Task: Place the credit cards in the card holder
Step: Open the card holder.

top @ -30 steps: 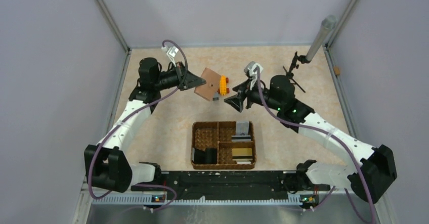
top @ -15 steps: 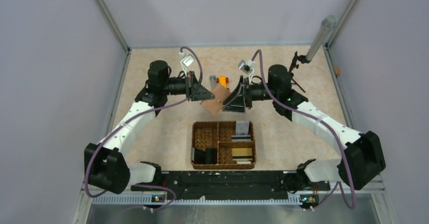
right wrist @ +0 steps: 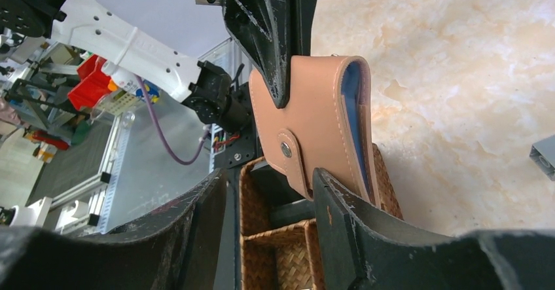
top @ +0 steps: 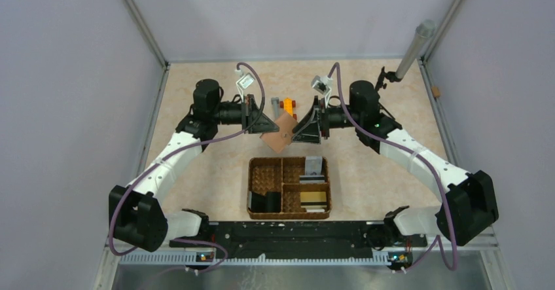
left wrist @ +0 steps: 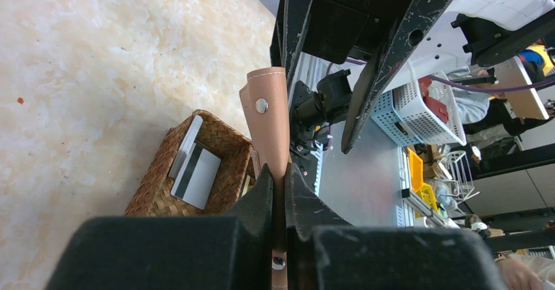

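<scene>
Card holder (top: 280,133) is pinched in your left tool (left wrist: 280,179), held off the surface (top: 222,172); your right tool (right wrist: 269,180) stands spread at its flap.

Three views: one overhead, two close wrist shots.
Top camera looks down from above the near edge onto the whole table (top: 216,165). Wrist cameras face each other, tight on the card holder (left wrist: 271,126) from opposite sides; all three share it and the basket (top: 250,186).
</scene>
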Tool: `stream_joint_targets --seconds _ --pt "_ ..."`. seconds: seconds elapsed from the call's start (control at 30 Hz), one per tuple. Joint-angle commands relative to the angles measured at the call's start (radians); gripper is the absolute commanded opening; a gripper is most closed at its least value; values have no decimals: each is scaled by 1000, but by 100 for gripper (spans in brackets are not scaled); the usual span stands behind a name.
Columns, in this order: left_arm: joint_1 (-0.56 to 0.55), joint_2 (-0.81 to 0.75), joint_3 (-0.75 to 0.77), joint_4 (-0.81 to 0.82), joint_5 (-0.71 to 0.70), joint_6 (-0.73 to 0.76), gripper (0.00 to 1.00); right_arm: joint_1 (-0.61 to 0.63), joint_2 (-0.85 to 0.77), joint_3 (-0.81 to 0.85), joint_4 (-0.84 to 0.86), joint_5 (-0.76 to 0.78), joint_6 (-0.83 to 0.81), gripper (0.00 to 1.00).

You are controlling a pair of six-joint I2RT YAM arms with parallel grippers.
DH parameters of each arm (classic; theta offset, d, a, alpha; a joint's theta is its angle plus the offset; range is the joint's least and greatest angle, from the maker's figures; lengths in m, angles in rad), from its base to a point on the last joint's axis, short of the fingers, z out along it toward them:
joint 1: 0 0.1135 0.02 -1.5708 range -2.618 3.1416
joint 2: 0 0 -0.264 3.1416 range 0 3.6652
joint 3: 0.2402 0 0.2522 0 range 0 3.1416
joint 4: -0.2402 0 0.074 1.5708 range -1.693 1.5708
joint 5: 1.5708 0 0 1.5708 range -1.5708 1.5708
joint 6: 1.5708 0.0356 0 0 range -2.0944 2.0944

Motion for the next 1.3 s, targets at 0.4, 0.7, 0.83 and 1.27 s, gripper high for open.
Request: stream_joint_targets --seconds 0.4,0.7,0.83,1.27 --pt "-31 -29 -16 93 42 -13 0 61 57 42 60 -85 -31 48" --pt "-22 -49 -21 95 -2 -2 0 98 85 39 -24 -84 -89 40" --pt "-18 -52 -25 95 -14 -2 0 107 89 30 17 -60 -73 28" --pt "33 -20 -14 -9 -222 -1 0 147 24 9 78 -25 -67 0"
